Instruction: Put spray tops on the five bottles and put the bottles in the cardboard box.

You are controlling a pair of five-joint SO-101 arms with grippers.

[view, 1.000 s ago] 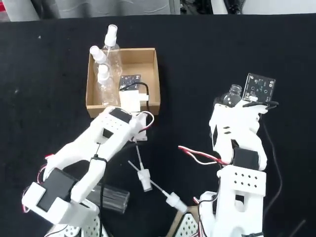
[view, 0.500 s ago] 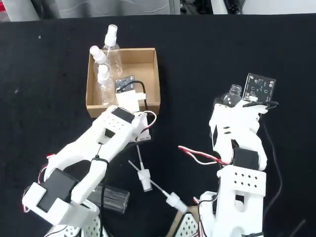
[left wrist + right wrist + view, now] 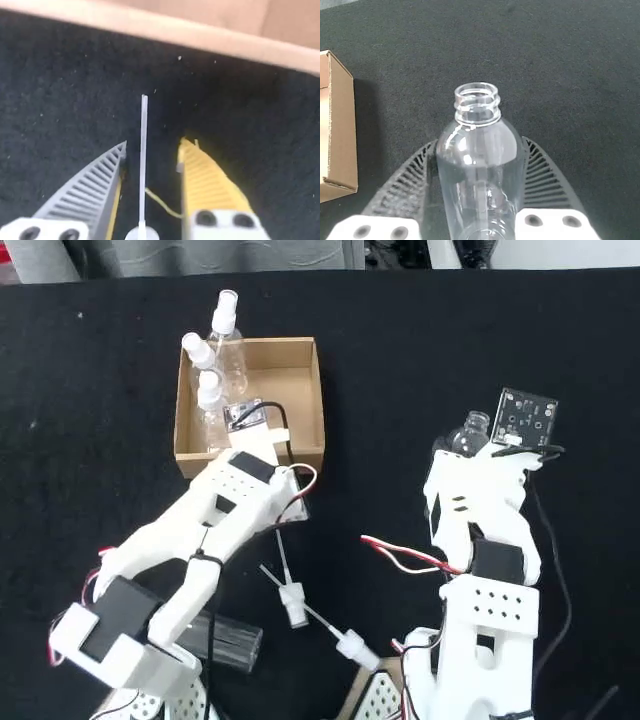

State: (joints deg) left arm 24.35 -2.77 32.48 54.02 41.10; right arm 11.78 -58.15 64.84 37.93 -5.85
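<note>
The black desk (image 3: pixel 420 360) carries the box (image 3: pixel 318 390), three topped bottles (image 3: pixel 210 405) inside. Left jaws stand released astride a spray top (image 3: pixel 143 150) beside the box; right jaws grip an open bottle (image 3: pixel 479 150).

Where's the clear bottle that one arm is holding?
The bottle is gripped in the right claw, on the table's right in the high view, well apart from the cardboard box.

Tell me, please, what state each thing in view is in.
left claw: open, near the table.
right claw: shut on the bare bottle.
bare bottle: uncapped, held.
three bottles: tops on, inside the cardboard box.
first spray top: loose, lying, tube between left claw's jaws.
second spray top: loose, lying on the table.
</note>
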